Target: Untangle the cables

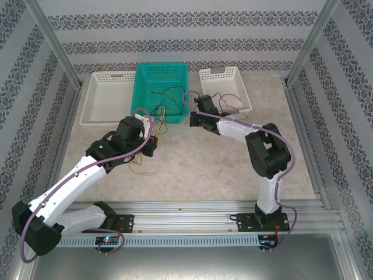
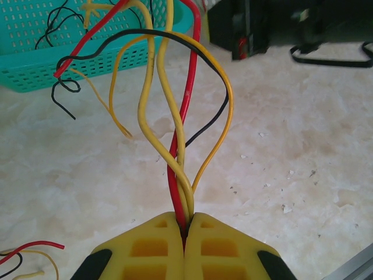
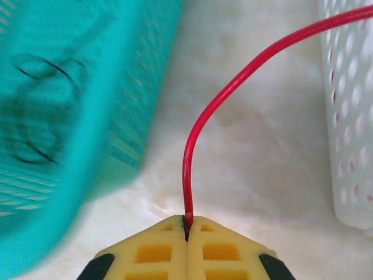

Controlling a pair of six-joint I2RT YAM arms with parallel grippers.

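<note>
High rear camera looking down on tabletop (image 1: 192, 169), wrist cameras low and close, all sharing teal basket (image 1: 169, 79).

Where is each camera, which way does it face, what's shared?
Top external: above and behind, looking down on the table; left arm and right arm show.
Left wrist: on the left arm, facing the teal basket; left hand shut on cables.
Right wrist: on the right arm, facing the table beside a white basket; right hand shut on red cable.
Shared: all show the teal basket.
</note>
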